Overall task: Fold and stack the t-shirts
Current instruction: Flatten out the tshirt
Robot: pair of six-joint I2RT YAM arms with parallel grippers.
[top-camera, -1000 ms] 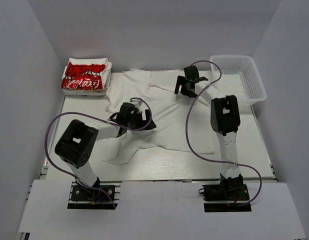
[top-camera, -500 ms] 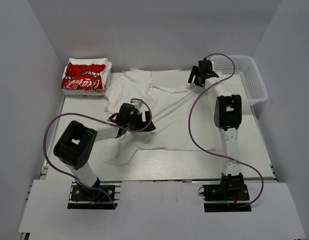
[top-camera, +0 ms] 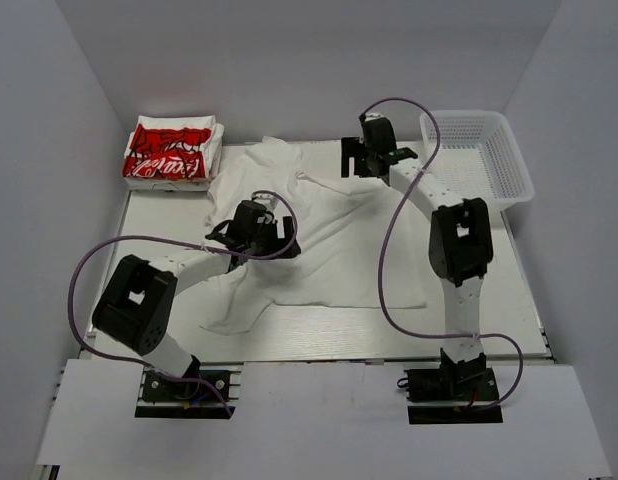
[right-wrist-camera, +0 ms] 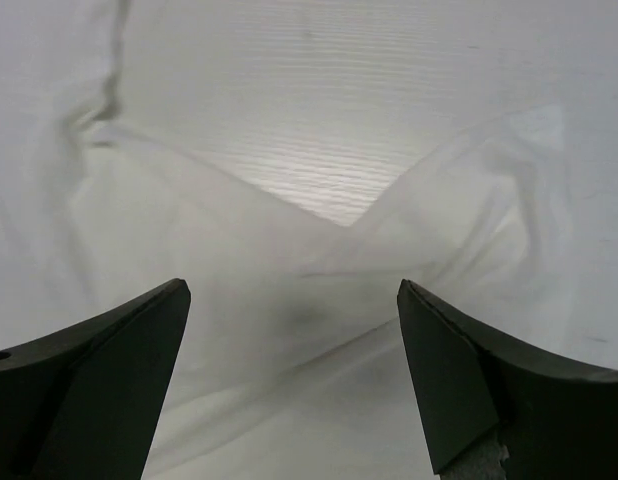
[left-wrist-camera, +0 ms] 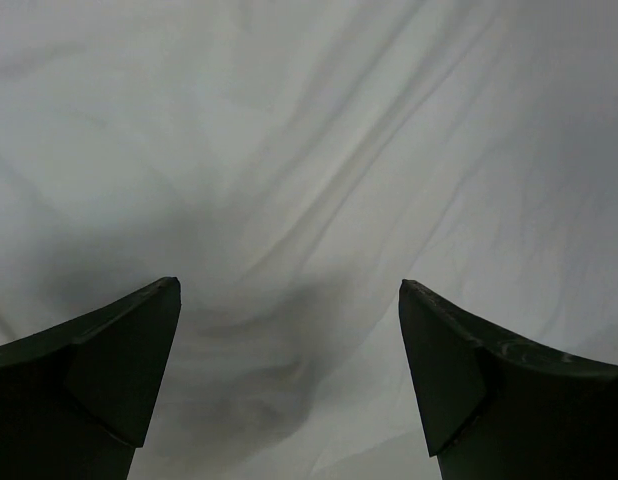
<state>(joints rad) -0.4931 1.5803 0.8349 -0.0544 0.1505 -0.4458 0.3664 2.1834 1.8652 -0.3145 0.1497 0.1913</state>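
Note:
A plain white t-shirt point(top-camera: 334, 235) lies spread and wrinkled across the middle of the table. A folded stack of t-shirts with a red graphic point(top-camera: 171, 152) sits at the far left corner. My left gripper point(top-camera: 251, 218) is open, low over the shirt's left part; the left wrist view shows only white cloth point(left-wrist-camera: 289, 200) between its fingers. My right gripper point(top-camera: 367, 150) is open at the shirt's far edge; the right wrist view shows a sleeve or hem fold point(right-wrist-camera: 289, 270) and bare table point(right-wrist-camera: 319, 110) beyond it.
A white plastic mesh basket point(top-camera: 479, 158) stands at the far right corner. The table point(top-camera: 469, 320) has white walls on three sides. Purple cables loop from both arms over the work area.
My right gripper swung out toward the basket, then came back left to the shirt's far edge. My left gripper moved slightly up and left over the shirt. The shirt shifted a little.

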